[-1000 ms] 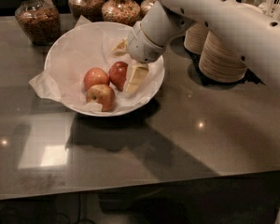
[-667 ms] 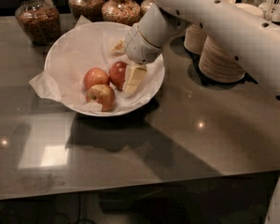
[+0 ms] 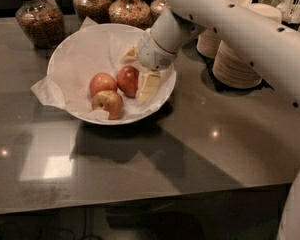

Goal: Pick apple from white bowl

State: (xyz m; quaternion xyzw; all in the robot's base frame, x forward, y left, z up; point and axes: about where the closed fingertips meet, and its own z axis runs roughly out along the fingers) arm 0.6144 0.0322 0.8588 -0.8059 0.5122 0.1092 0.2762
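While the gripper sits low in the white bowl, its fingers spread apart and holding nothing, the apple lies in the bowl, touching one finger. Watch your close: it could, I judge, push the apple against the paler apple, or snag the crinkled paper.

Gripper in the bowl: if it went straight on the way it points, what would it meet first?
Probably the dark red apple: the gripper is low in the bowl, jaws open on either side of it. Depth is unclear, so contact may already be close.
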